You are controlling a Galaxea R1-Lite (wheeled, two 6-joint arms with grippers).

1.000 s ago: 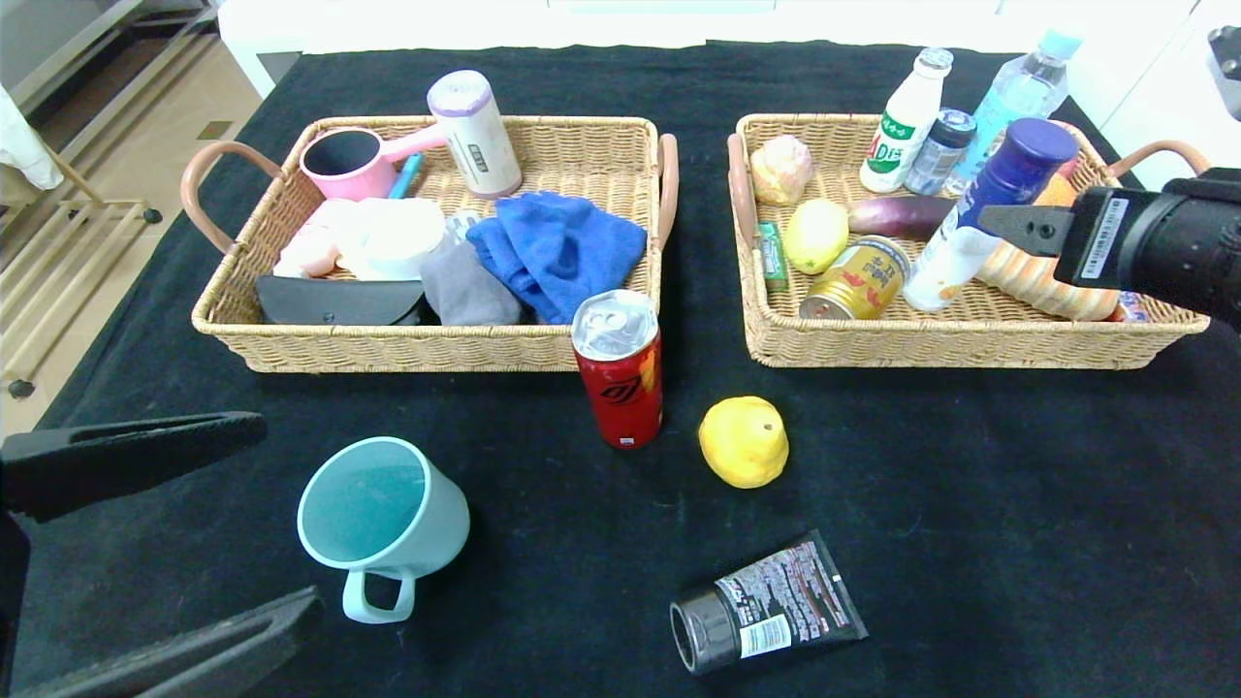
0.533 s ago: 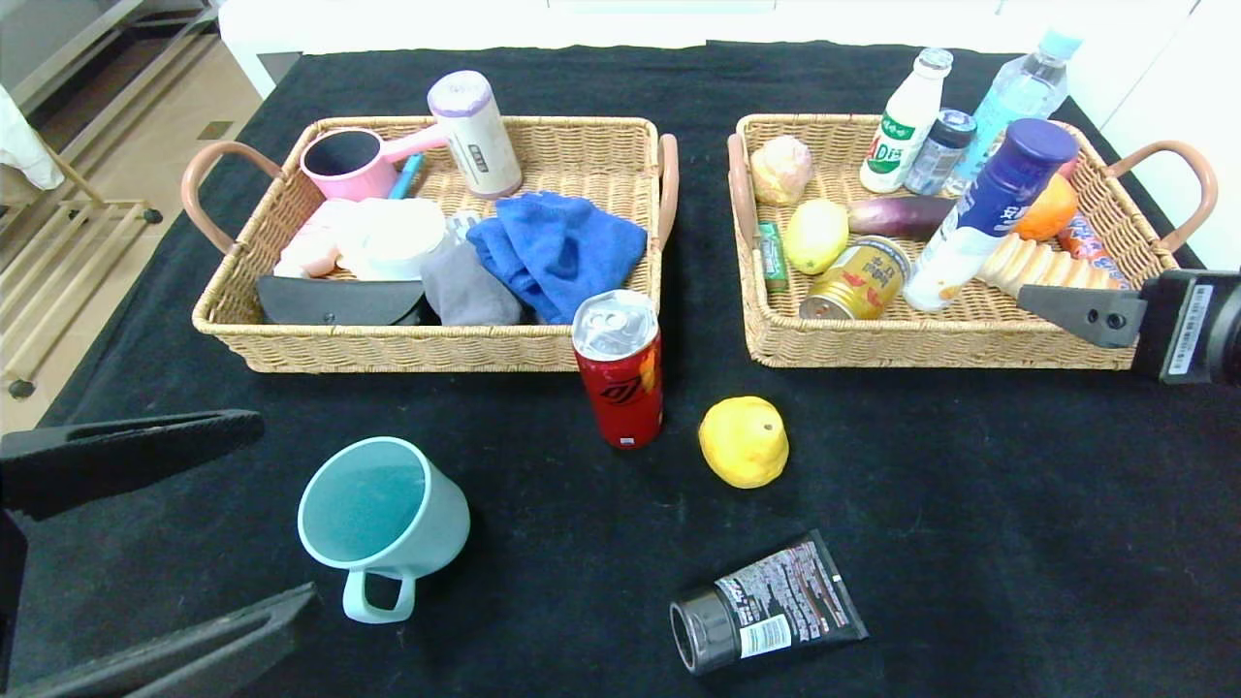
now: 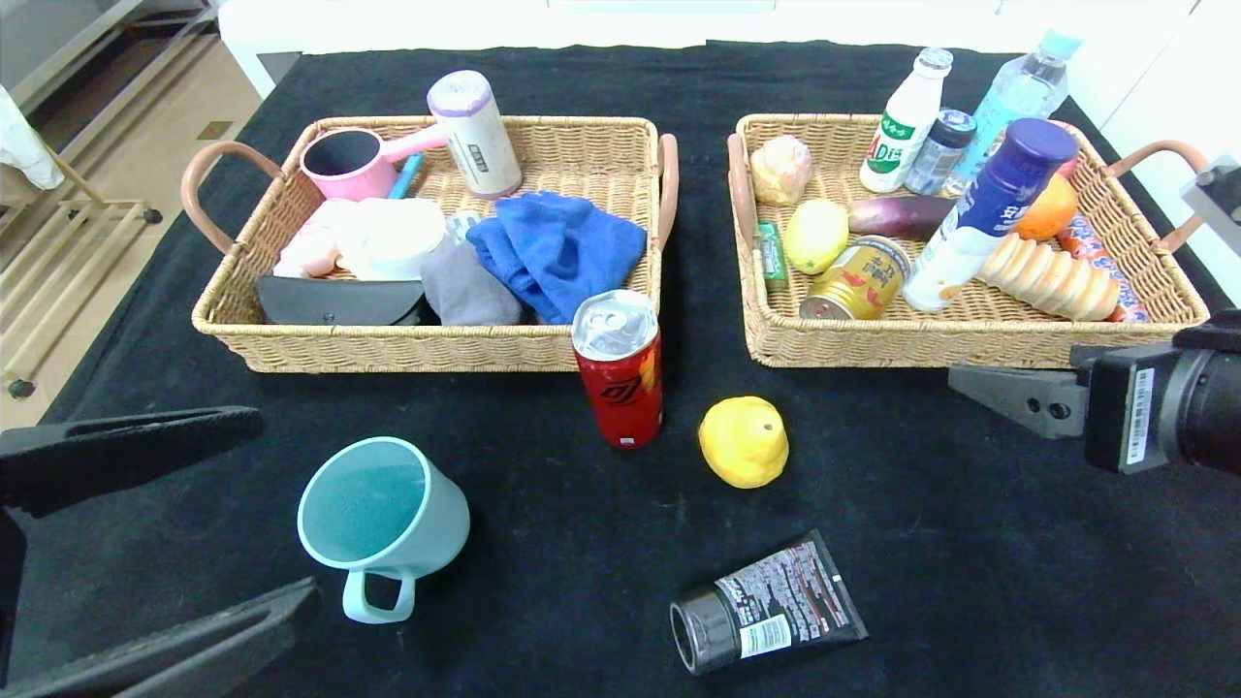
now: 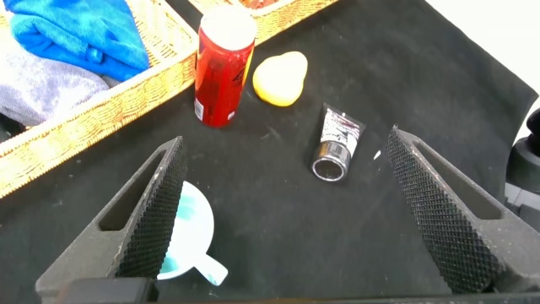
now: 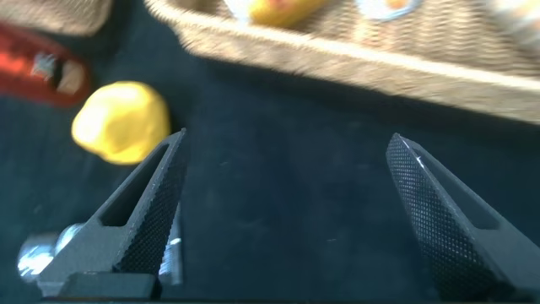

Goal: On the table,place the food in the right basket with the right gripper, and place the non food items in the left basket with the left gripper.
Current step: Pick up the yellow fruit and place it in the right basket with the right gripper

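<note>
Head view — right gripper (image 3: 1008, 399) outside right basket (image 3: 970, 344)

- Black cloth (image 3: 970, 543) covers the surface on which everything stands.
- Tan tiled floor (image 3: 107, 145) lies beyond the surface's left edge.
- Light metal rack (image 3: 58, 242) stands on that floor.
- White cloth (image 3: 19, 141) hangs above the rack at the frame edge.
- White wall (image 3: 1163, 87) borders the far right corner.

Right gripper (image 5: 283, 211) fingers (image 5: 148, 215) spread wide, lemon (image 5: 121, 121), red can (image 5: 42, 69), wicker basket (image 5: 354, 59) edge
</note>
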